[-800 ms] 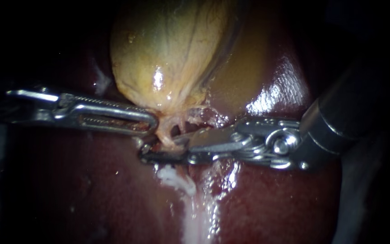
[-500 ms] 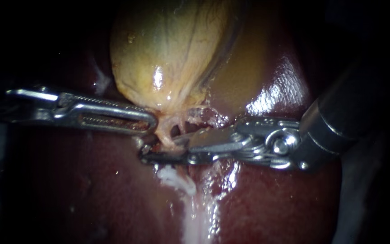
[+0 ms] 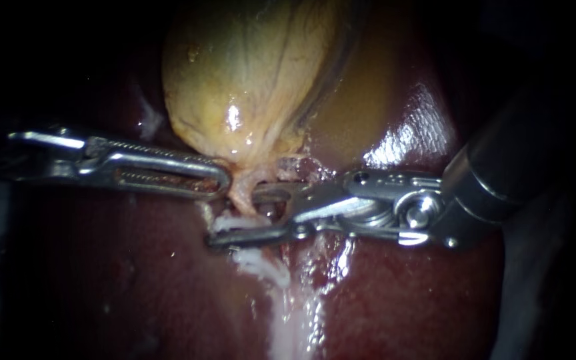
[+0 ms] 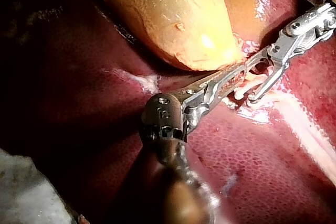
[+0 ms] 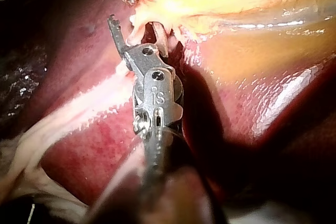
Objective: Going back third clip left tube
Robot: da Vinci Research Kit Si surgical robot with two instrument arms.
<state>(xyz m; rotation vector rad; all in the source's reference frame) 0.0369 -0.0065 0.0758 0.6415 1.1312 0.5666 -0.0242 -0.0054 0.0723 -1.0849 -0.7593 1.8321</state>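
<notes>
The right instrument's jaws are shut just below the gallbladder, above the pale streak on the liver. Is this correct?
No. The right instrument has its jaws open, not shut: the endoscope view shows a clear gap between them. They do lie just below the gallbladder, above the pale streak on the liver.

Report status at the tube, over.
Left instrument shut on gallbladder neck. Right instrument jaws open, tube between them. Nothing seen in the way.

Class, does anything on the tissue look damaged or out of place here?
Yes: a ragged whitish strip of tissue runs down the smooth, glossy dark red liver below the yellow gallbladder, looking scraped bare.
</notes>
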